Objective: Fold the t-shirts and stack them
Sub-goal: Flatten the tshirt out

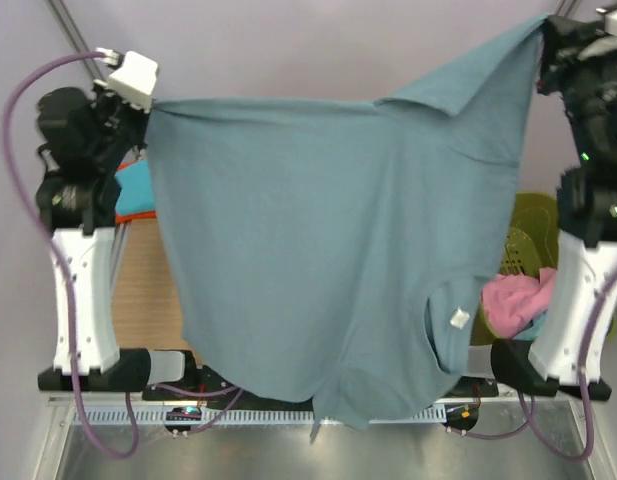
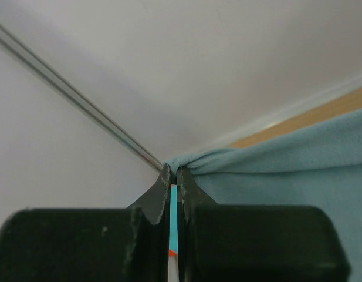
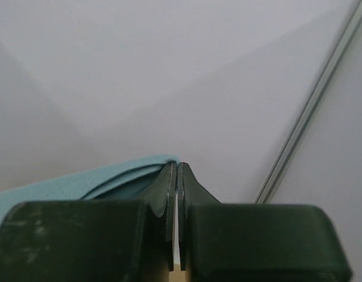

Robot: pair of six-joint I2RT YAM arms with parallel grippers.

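From overhead, the slate blue-grey t-shirt (image 1: 318,250) hung stretched wide in the air between both arms. The left gripper (image 1: 146,100) was pinched on one top corner and the right gripper (image 1: 546,30) on the other, which sat higher. Its white label (image 1: 459,318) showed near the low right edge. A turquoise shirt (image 1: 136,190) lay on the table (image 1: 143,300) behind the left arm, and a pink shirt (image 1: 513,300) was bunched inside the olive-green basket (image 1: 528,225). On the left wrist view, the jaws were clamped tight, cloth (image 2: 286,170) bunching out from the tips. On the right wrist view it was the same: jaws squeezed together, the fabric's edge (image 3: 81,182) caught at the tips.
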